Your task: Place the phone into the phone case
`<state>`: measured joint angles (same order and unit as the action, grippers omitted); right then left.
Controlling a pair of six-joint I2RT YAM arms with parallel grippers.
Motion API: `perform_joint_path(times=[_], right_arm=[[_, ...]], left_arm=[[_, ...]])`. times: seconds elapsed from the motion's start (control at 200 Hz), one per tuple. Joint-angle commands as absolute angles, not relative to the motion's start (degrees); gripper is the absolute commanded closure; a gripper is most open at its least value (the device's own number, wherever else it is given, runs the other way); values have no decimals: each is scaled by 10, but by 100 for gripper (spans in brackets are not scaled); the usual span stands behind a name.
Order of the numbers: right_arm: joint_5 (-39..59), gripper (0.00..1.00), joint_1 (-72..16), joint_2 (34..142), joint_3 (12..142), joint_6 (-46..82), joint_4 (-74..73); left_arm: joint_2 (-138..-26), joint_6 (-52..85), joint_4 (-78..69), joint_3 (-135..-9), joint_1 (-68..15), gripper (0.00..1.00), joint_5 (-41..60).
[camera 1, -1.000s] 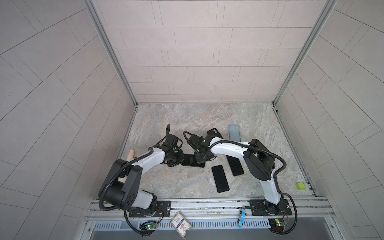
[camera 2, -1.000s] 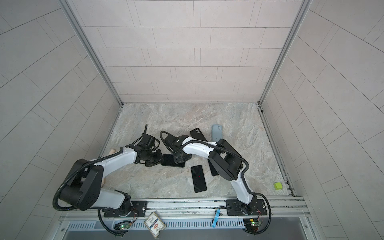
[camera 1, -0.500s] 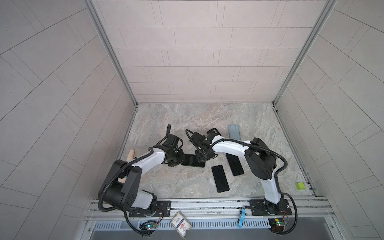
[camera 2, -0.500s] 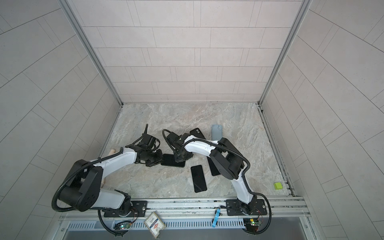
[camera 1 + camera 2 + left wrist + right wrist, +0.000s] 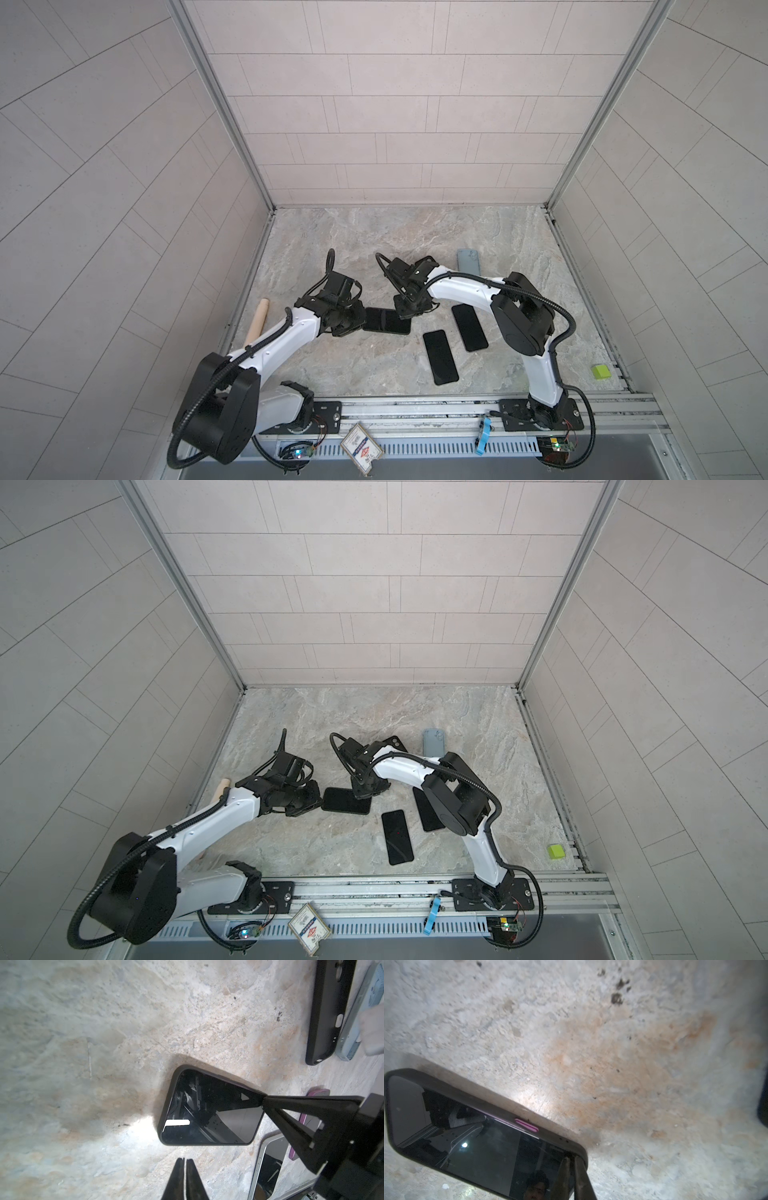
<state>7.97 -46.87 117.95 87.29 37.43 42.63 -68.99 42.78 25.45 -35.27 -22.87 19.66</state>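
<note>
Now, phone [image 5: 207, 1113] btwn L fingers [image 5: 176, 1182], R fingers [image 5: 301, 1103]

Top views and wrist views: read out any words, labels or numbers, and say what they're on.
No text can be read.
Card on the front rail: print with a red mark, too small to read.
Light blue case: a dark marking, too blurred to read.

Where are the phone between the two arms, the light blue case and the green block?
phone [image 5: 385, 321], in a top view, middle of its dark screen.
light blue case [image 5: 468, 262], in a top view, middle of its visible part.
green block [image 5: 601, 371], in a top view, its top face.
</note>
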Motion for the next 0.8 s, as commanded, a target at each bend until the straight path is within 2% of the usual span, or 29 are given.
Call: perform_joint_path(times=[0.0,0.385,0.796], right_arm=[[64,89,-466,1164,877,360,415],[88,90,-446,1161,884,360,387],[130,90,-430,1226,873,362,372]], left_arm=[[-662,461,261,-322,-238,88,177],[-716,483,211,-299,-260,87,180],[-788,463,196,-322,-260,87,186]])
